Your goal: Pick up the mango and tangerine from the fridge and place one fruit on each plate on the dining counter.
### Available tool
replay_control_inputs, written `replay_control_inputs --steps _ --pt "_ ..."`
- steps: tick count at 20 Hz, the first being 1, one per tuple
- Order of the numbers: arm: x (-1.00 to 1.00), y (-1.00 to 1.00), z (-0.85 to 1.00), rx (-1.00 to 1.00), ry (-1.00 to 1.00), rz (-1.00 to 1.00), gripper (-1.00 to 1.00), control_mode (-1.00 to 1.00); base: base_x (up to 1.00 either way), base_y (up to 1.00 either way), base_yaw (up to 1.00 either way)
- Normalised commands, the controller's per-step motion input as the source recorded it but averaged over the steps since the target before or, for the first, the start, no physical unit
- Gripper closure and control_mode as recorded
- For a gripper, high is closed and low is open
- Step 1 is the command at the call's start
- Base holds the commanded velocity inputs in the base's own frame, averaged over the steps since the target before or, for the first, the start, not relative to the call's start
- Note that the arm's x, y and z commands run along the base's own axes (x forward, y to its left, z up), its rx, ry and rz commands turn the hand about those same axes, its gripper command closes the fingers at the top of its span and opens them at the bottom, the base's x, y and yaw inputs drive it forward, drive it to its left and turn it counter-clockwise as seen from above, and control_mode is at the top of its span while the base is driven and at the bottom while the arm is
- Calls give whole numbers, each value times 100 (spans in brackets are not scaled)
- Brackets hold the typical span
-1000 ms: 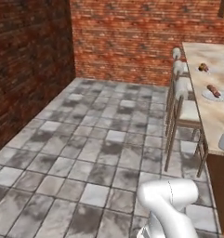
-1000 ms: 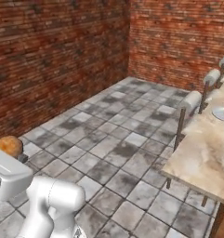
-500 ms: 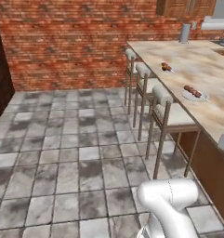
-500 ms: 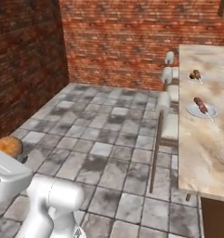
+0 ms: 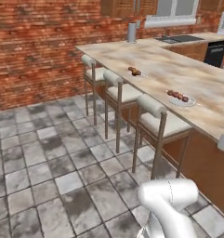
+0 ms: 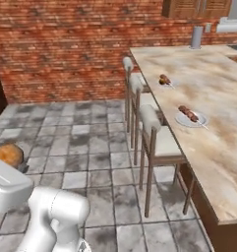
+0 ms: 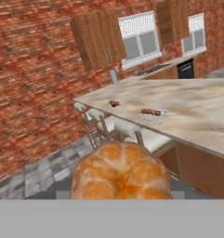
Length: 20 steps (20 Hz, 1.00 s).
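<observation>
Since the earlier pictures both base views have swung round, which is the camera turning with the base and no move of the things: the brick corner and open floor that filled them a second ago have given way to the long tabletop [image 5: 197,79] seen more squarely, running away toward a brick wall [image 5: 34,46].

In the left base view, going left to right, come grey floor tiles [image 5: 39,162], then three stools [image 5: 153,114] lined along the tabletop's edge, then the tabletop itself. Two plates sit on it, well apart: the farther plate [image 5: 135,72] and the nearer plate [image 5: 181,98], each with a skewer of meat on it. A grey cylinder [image 5: 131,32] stands at the far end, with a sink [image 5: 181,39] and a window [image 5: 171,9] beyond.

In the right base view an orange fruit [image 6: 10,154] shows at the far left, low over the floor, much where it sat in the frame before. The stools and both plates lie to its right.

In the hand view the fruit [image 7: 120,172] bulges up at the bottom centre, orange with pale patches and lobed; whether it is the tangerine or the mango I cannot tell. It hides the fingers, so how far the hand is open cannot be told.
</observation>
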Motion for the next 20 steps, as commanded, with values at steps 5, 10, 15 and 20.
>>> replay_control_inputs --steps 5,10,15,20 --pt "0 0 0 0 0 0 100 100 86 73 -60" --pt "0 0 0 0 0 0 100 100 91 69 -60" --pt "0 0 0 0 0 0 100 100 84 65 -64" --pt "0 0 0 0 0 0 100 100 58 70 -65"
